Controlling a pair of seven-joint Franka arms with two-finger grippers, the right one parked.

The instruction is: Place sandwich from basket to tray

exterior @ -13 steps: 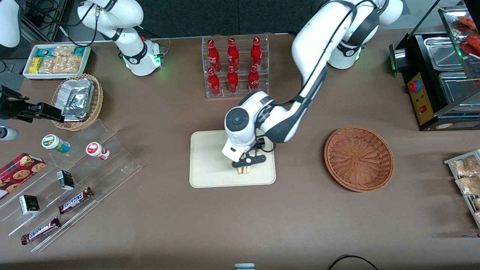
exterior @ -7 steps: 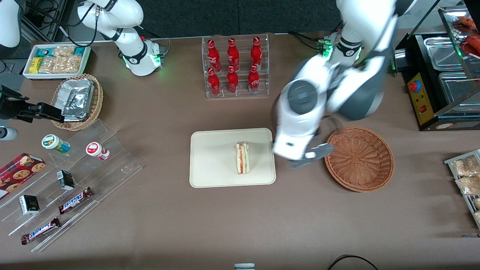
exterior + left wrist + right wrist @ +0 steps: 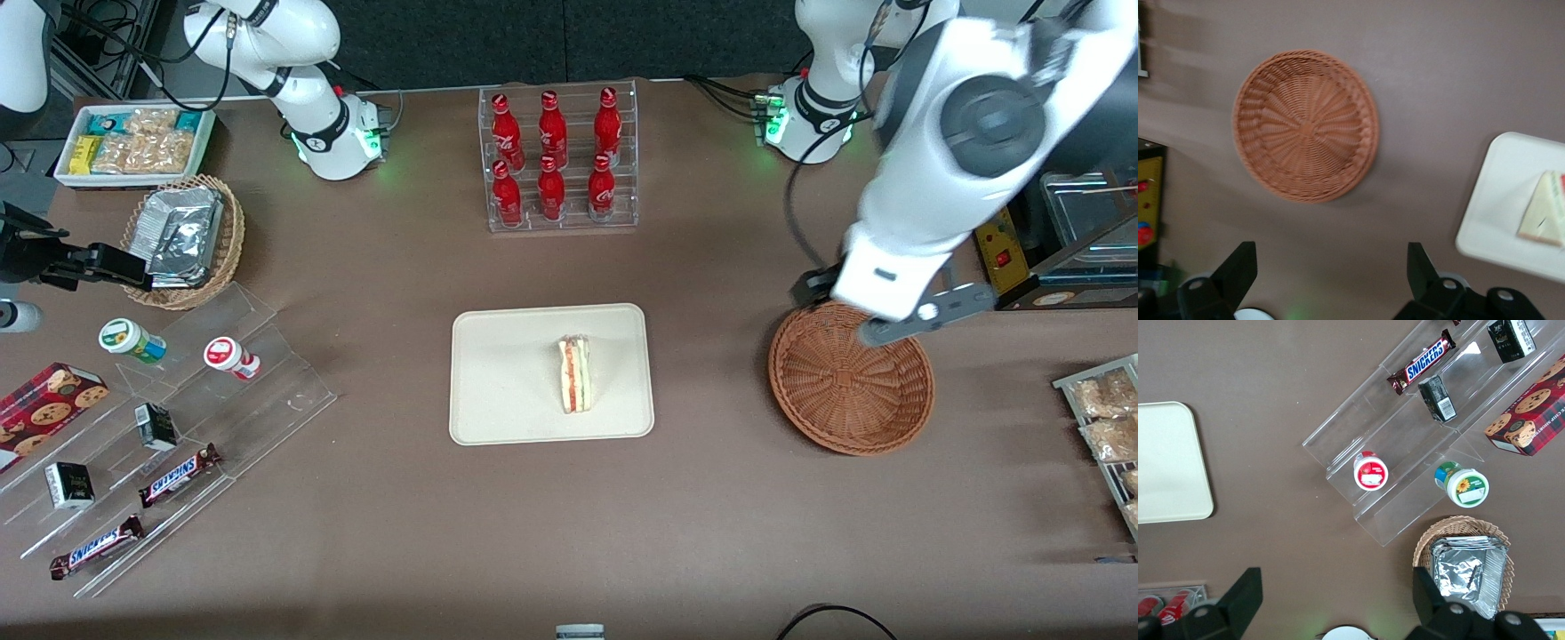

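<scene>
The sandwich (image 3: 575,373) lies on the cream tray (image 3: 507,373), cut edge with red and green filling up, nothing touching it. It also shows in the left wrist view (image 3: 1546,217) on the tray (image 3: 1498,200). The reddish-brown wicker basket (image 3: 851,378) is empty and stands beside the tray, toward the working arm's end; in the left wrist view it is a round woven disc (image 3: 1305,127). My left gripper (image 3: 920,318) hangs high above the basket's rim, the part farther from the front camera. Its jaws are wide open and empty in the left wrist view (image 3: 1331,267).
A clear rack of red bottles (image 3: 558,160) stands farther from the camera than the tray. A black food warmer (image 3: 1049,178) is beside the basket. A tan basket of foil packets (image 3: 182,240) and an acrylic snack stand (image 3: 178,418) lie toward the parked arm's end.
The gripper was at the sandwich on the tray, let it go, rose and swung toward the working arm's end, now above the basket. The sandwich stays on the tray.
</scene>
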